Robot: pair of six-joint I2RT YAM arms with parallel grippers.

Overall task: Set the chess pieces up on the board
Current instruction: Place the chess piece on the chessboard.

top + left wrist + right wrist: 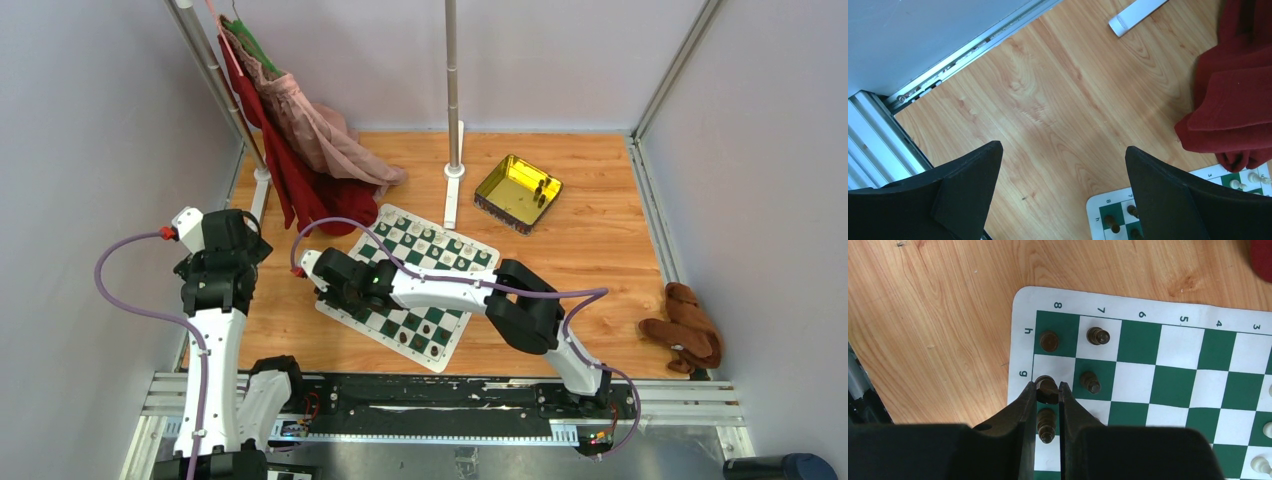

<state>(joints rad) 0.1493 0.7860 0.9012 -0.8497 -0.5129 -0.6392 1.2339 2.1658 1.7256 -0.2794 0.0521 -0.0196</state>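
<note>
The green-and-white board (452, 262) lies on the wooden table, also in the right wrist view (1143, 347) and the left wrist view (1096, 209). My right gripper (1048, 387) is over the board's left corner (330, 285), shut on a dark chess piece (1047, 389) at square g8. Another dark piece (1046, 424) stands lower between the fingers. Dark pieces stand on h8 (1049, 341), h7 (1098, 335) and g7 (1090, 382). Cream pieces (1261, 463) stand at the right edge. My left gripper (1063, 150) is open and empty above bare wood, left of the board (228, 240).
A shiny yellow tray (487, 183) with a few dark pieces (541, 190) sits at the back right. Red and pink clothes (300, 170) hang beside the board's far corner. A pole base (453, 195) stands behind the board. A brown plush toy (686, 326) lies at right.
</note>
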